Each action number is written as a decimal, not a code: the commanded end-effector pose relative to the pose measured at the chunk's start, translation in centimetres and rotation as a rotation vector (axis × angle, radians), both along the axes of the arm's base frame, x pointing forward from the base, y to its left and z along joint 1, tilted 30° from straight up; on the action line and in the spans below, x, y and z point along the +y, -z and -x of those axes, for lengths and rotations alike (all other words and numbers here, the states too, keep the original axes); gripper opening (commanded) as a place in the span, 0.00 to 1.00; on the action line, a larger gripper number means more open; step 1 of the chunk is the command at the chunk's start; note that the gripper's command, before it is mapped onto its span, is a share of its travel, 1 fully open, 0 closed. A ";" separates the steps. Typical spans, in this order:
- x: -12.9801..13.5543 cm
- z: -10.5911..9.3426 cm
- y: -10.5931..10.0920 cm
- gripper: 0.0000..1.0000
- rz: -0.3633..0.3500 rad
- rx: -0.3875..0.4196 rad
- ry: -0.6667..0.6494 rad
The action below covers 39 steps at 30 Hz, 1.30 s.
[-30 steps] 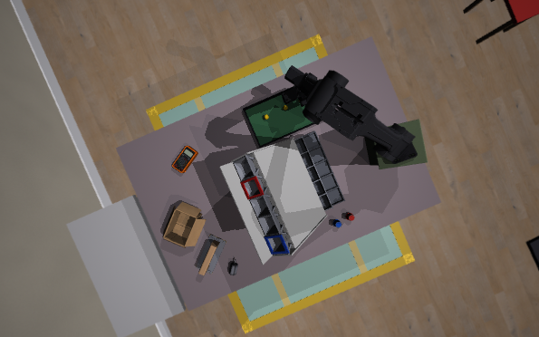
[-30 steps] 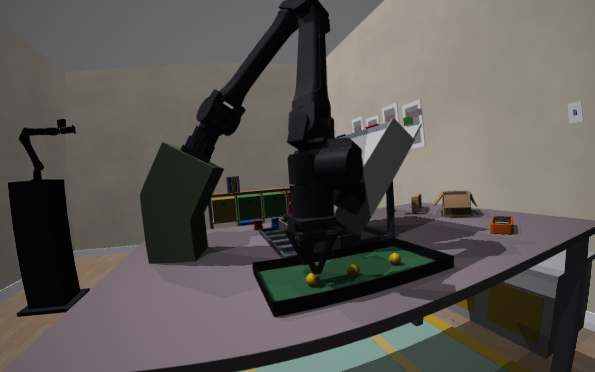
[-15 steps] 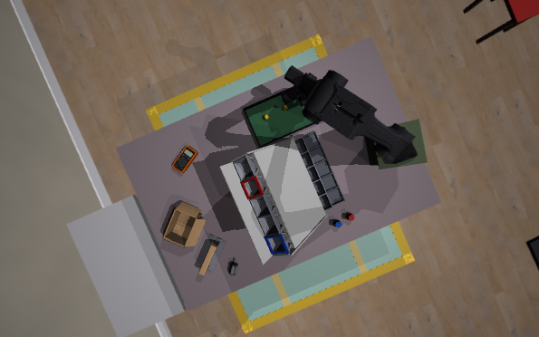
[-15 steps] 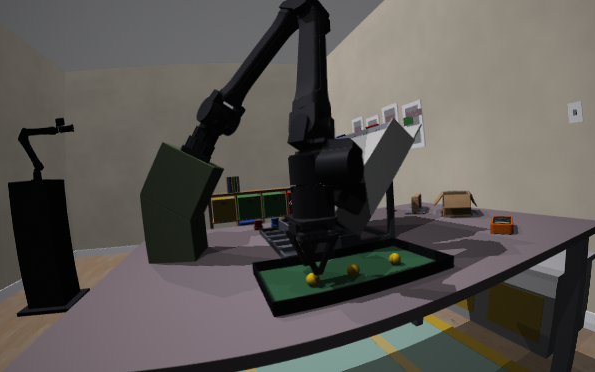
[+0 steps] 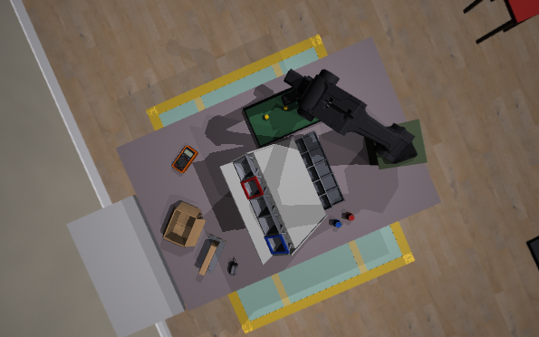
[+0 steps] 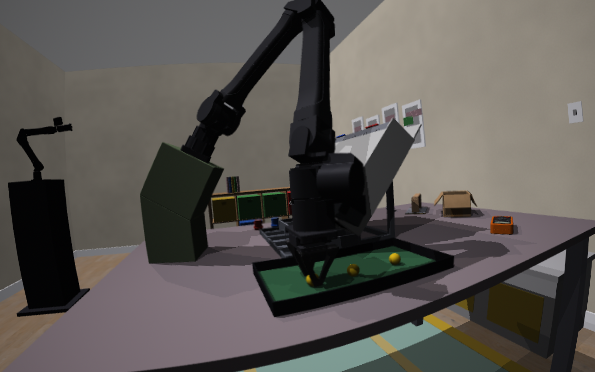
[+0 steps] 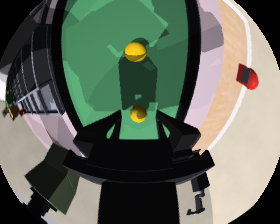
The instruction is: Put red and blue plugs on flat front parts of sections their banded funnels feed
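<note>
The gripper [image 6: 319, 283] [image 7: 139, 113] is open and low in the black-rimmed green tray [image 5: 253, 129] [image 6: 362, 286] [image 7: 195, 50]. A yellow marble [image 6: 310, 280] sits between its fingertips, not gripped. A second marble [image 5: 285, 108] [image 6: 353, 270] [image 7: 135, 51] and a third marble [image 5: 266, 117] [image 6: 394, 258] lie farther along the tray. The red-banded funnel [image 5: 245, 190] and the blue-banded funnel [image 5: 274, 235] stand in the funnel row behind the white cover [image 5: 287, 181]. The sections [image 5: 329, 182] lie in front of the cover. The red plug [image 5: 351, 216] [image 6: 258, 224] and blue plug [image 5: 338, 224] [image 6: 274, 223] stand beside them.
The raised cover and funnel row stand close beside the tray. An orange multimeter [image 5: 185, 158] [image 6: 501, 225], an open cardboard box [image 5: 183, 226] [image 6: 457, 205] and a grey holder with a wooden block [image 5: 208, 257] are at the table's far end.
</note>
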<state>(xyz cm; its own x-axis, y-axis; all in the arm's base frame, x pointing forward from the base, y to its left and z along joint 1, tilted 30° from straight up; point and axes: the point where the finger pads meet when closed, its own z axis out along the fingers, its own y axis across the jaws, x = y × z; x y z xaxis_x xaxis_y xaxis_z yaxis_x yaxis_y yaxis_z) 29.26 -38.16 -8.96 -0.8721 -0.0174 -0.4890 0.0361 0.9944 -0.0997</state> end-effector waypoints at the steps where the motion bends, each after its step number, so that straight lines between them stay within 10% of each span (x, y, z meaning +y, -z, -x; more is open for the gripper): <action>1: -0.3 -1.1 0.8 0.56 0.003 -0.004 -0.004; 39: 0.5 -0.8 1.3 0.56 -0.007 0.002 -0.005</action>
